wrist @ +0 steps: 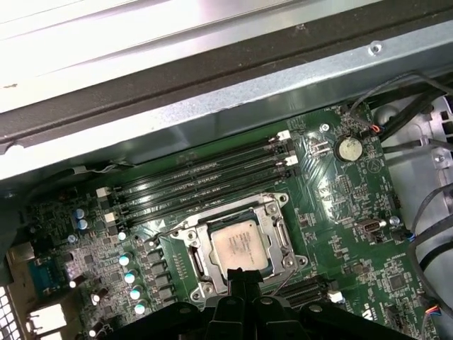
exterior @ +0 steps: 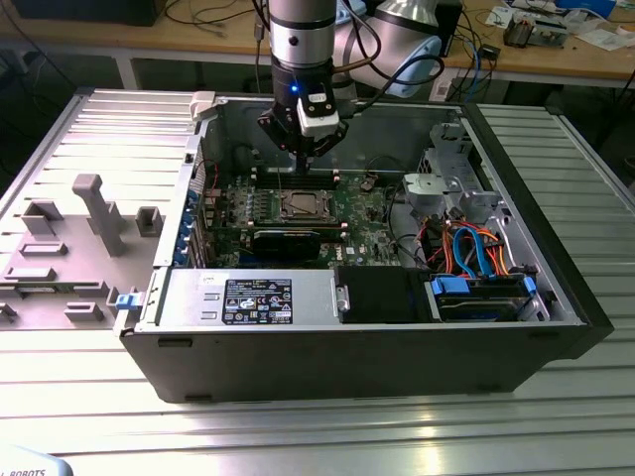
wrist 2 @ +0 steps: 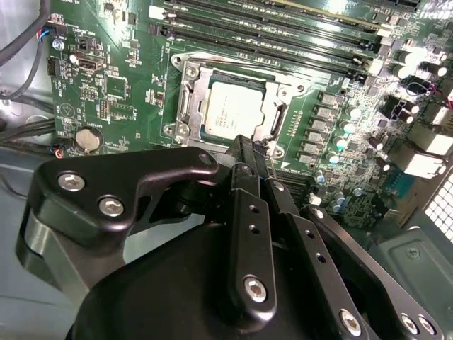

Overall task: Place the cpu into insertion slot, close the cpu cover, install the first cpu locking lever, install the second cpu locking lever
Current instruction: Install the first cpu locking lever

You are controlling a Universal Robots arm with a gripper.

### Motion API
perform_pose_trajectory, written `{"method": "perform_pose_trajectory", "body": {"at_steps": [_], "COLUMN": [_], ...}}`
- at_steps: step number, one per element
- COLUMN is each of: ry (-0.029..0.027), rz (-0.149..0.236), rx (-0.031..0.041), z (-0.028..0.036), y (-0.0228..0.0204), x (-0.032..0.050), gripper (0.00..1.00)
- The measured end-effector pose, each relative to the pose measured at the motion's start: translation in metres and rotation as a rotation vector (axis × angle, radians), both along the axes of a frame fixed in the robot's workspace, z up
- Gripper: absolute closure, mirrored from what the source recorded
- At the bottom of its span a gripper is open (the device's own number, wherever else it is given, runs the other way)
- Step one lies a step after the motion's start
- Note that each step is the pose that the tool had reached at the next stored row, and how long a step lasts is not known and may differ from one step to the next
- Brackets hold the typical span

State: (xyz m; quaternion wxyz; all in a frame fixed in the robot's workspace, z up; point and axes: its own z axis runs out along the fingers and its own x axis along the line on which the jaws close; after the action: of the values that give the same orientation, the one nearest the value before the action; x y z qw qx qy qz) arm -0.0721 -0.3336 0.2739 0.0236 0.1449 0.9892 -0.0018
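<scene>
The open computer case (exterior: 347, 347) lies on its side with the green motherboard (exterior: 362, 213) facing up and the arm reaching down into it. The long black memory slots (wrist: 205, 180) run just beside the insertion slot (exterior: 286, 206). The cpu cover (wrist 2: 192, 106) looks folded down over the slot, and the cpu (wrist 2: 233, 113) is seated inside it, its silvery top showing through the cover's window.

The gripper (wrist 2: 248, 145) hangs just above the socket. Its fingers are drawn together and I see nothing between them, so it seems to be set up for pushing, not carrying. A thin wire lever (wrist: 290, 282) runs along one side of the socket. Whether it is hooked under its catch, I cannot tell.

The main risks, as I judge them:

- The lever is a slim, springy target. A tip that comes down slightly off it could slide away and land on the cover or the chip's lid, loading the socket beneath.
- A lever pushed down but not tucked sideways under its hook would likely spring back up.
- The small upright capacitors (wrist 2: 347, 131) stand close by — a sideways sweep of the fingers could knock them.
</scene>
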Motion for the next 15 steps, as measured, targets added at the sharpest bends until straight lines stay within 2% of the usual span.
{"method": "perform_pose_trajectory", "body": {"at_steps": [2, 8, 15], "ry": [0.0001, 0.0001, 0.0001], "rz": [0.048, 0.159, 0.167], "rx": [-0.0002, -0.0002, -0.0002], "z": [0.0001, 0.0000, 0.0000], "y": [0.0000, 0.0000, -0.0001], "x": [-0.0001, -0.0001, -0.0002], "gripper": [0.89, 0.89, 0.89]}}
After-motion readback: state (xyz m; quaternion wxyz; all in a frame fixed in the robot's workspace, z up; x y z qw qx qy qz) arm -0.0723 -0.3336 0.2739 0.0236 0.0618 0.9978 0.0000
